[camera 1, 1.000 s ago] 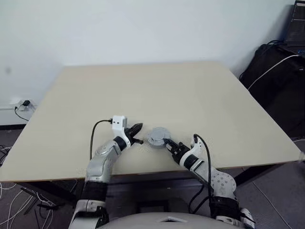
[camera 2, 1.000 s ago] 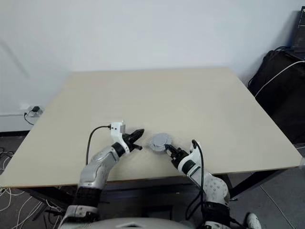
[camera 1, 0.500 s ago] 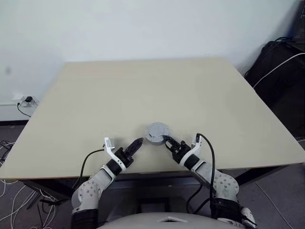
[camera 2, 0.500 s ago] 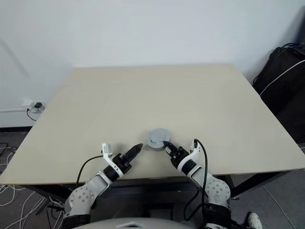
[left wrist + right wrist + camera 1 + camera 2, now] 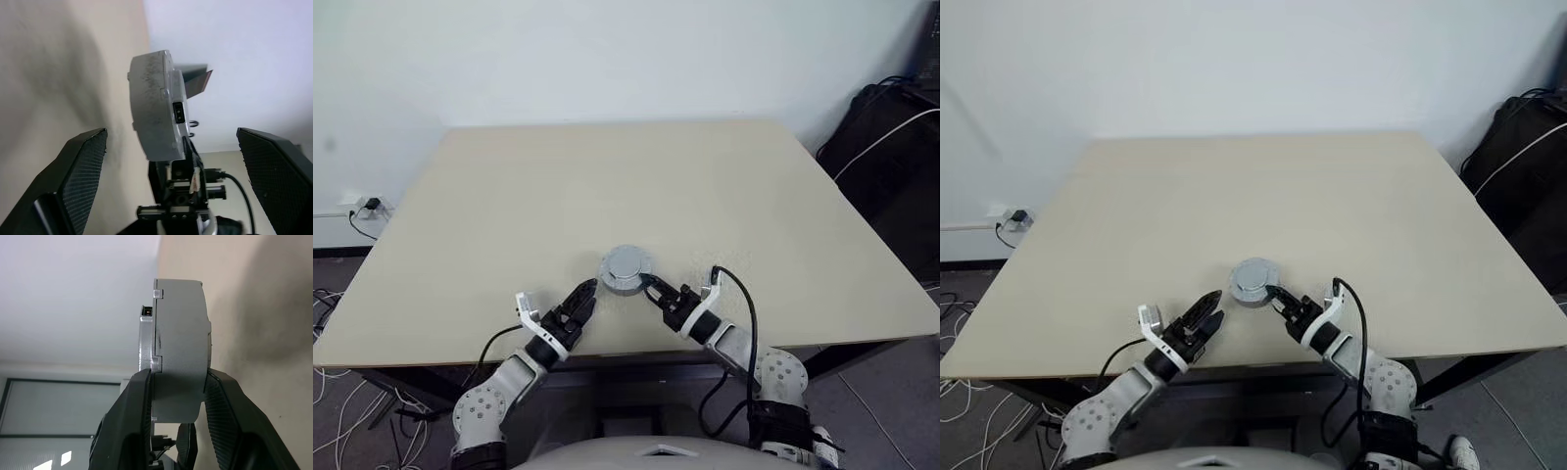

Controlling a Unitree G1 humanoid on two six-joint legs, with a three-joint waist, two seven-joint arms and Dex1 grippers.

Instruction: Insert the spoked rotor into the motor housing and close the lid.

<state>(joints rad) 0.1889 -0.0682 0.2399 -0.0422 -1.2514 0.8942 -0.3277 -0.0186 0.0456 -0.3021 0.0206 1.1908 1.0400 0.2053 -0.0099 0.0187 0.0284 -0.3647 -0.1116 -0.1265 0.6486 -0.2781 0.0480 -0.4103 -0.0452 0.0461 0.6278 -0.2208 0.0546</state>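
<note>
The right gripper [image 5: 651, 288] holds the closed grey motor housing [image 5: 626, 268] by its edge, one finger on each flat face, so the round body stands lifted just above the table [image 5: 607, 186] near its front edge. In the right wrist view the lid [image 5: 145, 340] sits as a thinner disc against the thicker body, and a fine seam runs between them; the wheel with spokes cannot be seen, so I judge it is already inside. The left gripper [image 5: 579, 300] is beside the housing on its left, apart from it, with its fingers [image 5: 78, 171] spread wide and empty. The step in hand seems to be to check or finish the closing of the lid. To do it well, the right gripper should keep its hold firm and level, and the left one should come straight to the free rim and press the two halves evenly together. A push from one side only could tilt the lid or twist the housing out of the fingers.
</note>
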